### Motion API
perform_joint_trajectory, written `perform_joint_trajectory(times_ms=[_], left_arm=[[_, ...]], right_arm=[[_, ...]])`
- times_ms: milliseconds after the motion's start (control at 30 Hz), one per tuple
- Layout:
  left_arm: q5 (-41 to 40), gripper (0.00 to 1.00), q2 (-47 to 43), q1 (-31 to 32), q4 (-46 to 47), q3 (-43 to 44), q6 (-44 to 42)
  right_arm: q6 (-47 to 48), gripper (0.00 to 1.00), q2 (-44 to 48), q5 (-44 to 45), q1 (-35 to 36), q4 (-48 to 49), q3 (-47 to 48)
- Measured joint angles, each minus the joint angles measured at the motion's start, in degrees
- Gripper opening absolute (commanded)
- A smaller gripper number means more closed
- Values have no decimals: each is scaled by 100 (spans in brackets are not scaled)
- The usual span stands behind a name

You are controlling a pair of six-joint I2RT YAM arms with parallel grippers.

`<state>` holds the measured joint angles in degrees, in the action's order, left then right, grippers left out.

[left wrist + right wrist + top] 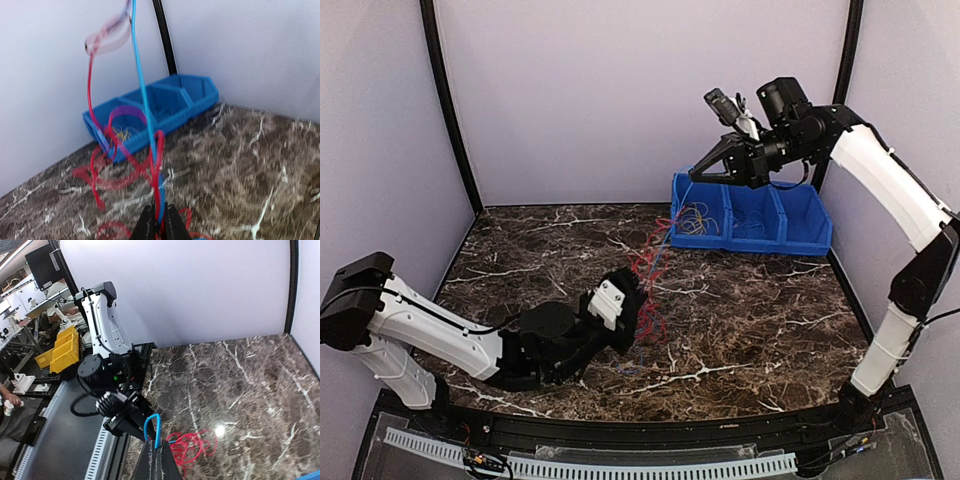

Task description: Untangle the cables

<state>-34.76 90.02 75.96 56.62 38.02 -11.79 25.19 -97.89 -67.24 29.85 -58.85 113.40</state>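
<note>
My left pincer [159, 227] pinches the cable tangle [650, 275] low; right pincer [156, 457] pinches the blue cable [141, 90] stretching up from it.

**Strung wires split the table**

Cables [648, 268] stretch from centre up toward 1 o'clock, barring any crossing there. A blue bin [805, 235] blocks the 1 o'clock corner, and the left arm [430, 325] fills 8 o'clock. The tabletop [770, 310] is open at 4 and 10 o'clock.

A blue three-compartment bin [750, 240] sits in the far right corner of the dark marbled table [520, 260], against white walls [620, 90]; yellow bins [60, 347] stand outside
</note>
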Motion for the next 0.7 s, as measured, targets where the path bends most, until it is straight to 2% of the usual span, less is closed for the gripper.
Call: perform_joint_trajectory(times_ms=[133, 267, 433, 467, 567, 700], left_arm=[[-186, 21, -26, 44, -1331, -621, 522], [-337, 27, -2, 50, -2337, -894, 807], [-474, 37, -597, 50, -2651, -844, 903], [-496, 43, -721, 50, -2664, -791, 887], [-542, 52, -1025, 55, -2660, -533, 831], [-457, 55, -1491, 57, -2286, -203, 599]], right_arm=[[2, 0, 177, -94, -260, 597, 98], [-90, 0, 586, -63, -234, 1198, -358], [-107, 0, 741, 164, 149, 1528, -1080], [-107, 0, 737, 223, 221, 1550, -1213], [-107, 0, 732, 391, 380, 1591, -1484], [-90, 0, 730, 557, 511, 1650, -1600]])
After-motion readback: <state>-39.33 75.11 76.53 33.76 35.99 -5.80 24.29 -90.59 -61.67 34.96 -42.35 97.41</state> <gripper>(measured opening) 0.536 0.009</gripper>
